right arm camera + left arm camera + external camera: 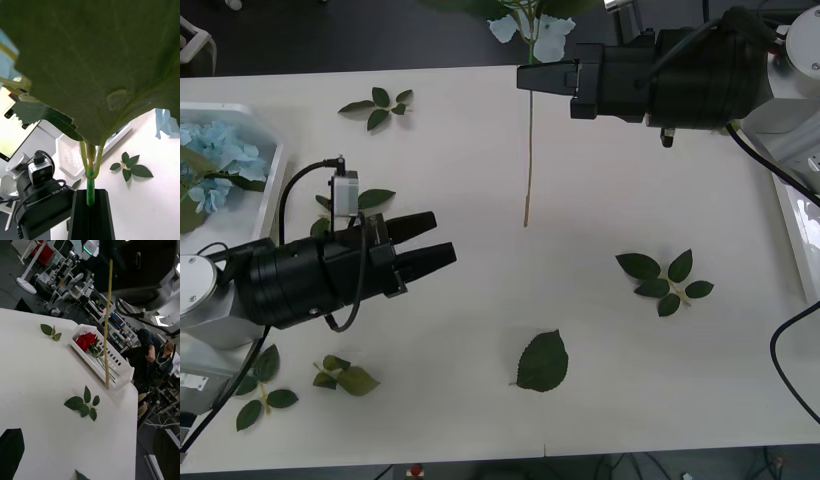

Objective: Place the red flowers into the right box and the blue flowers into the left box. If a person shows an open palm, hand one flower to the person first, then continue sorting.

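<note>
My right gripper (525, 77) is over the table's far middle, shut on the green stem (89, 191) of a blue flower (552, 35). The pale head points past the far edge, and the long stem (529, 150) hangs down towards the tabletop. A broad leaf (93, 63) of it covers most of the right wrist view. My left gripper (430, 240) hovers open and holding nothing over the left middle of the table. The left box (275, 165) at the far left holds blue flowers (225, 150). The right box (120, 371) holds red flowers (86, 341); its rim (795, 230) lies at the table's right edge.
Loose leaf sprigs lie scattered: one at the far left (380, 105), one at the right (665, 280), a single leaf at the near middle (542, 360), and two by the near left corner (345, 378) (260, 385). Bare white tabletop lies between them.
</note>
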Tool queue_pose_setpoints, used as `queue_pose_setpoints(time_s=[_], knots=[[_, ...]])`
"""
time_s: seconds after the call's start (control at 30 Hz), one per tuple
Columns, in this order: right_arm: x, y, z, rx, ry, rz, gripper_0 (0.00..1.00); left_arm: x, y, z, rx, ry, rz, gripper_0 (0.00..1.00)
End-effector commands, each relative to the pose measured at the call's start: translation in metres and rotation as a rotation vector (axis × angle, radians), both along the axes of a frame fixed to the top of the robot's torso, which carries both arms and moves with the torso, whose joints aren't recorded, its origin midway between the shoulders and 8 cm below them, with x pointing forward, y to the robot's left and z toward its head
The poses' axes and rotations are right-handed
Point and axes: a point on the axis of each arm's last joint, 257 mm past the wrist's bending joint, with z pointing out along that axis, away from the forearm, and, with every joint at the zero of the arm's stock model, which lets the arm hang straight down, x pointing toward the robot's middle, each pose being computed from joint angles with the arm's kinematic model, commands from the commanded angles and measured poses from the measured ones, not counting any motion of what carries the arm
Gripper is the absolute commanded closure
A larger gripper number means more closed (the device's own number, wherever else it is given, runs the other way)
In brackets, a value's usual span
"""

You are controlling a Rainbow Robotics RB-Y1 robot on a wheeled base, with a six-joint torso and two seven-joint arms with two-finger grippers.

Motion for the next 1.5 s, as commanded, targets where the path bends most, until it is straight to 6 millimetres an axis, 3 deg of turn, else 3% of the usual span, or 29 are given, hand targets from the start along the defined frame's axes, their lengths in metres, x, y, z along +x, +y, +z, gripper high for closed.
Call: queue_pose_setpoints(time_s=[0.03,0.37,0.53,0.73,0.8,0.83,0.87,1.5], knots=[[-0.015,0.019,0.039,0.03,-0.143,0.06,1.0,0.016,-0.044,0.045,-0.114,0.053,-0.016,0.0],[-0.023,0.033,0.028,0.024,-0.122,0.09,1.0,0.048,-0.098,0.074,-0.177,0.047,0.044,0.0],[-0.026,0.034,0.028,0.028,-0.114,0.101,1.0,0.052,-0.119,0.072,-0.167,0.061,0.019,0.0],[-0.026,0.034,0.029,0.031,-0.112,0.099,1.0,0.053,-0.129,0.072,-0.165,0.072,0.002,0.0],[-0.026,0.034,0.028,0.031,-0.109,0.1,1.0,0.055,-0.131,0.072,-0.16,0.068,0.004,0.24],[-0.026,0.034,0.028,0.031,-0.109,0.101,1.0,0.057,-0.133,0.073,-0.159,0.065,0.008,0.81],[-0.026,0.034,0.028,0.032,-0.107,0.1,1.0,0.059,-0.133,0.072,-0.16,0.07,0.011,1.0],[-0.028,0.034,0.031,0.046,-0.099,0.105,1.0,0.065,-0.129,0.069,-0.15,0.071,0.022,1.0]])
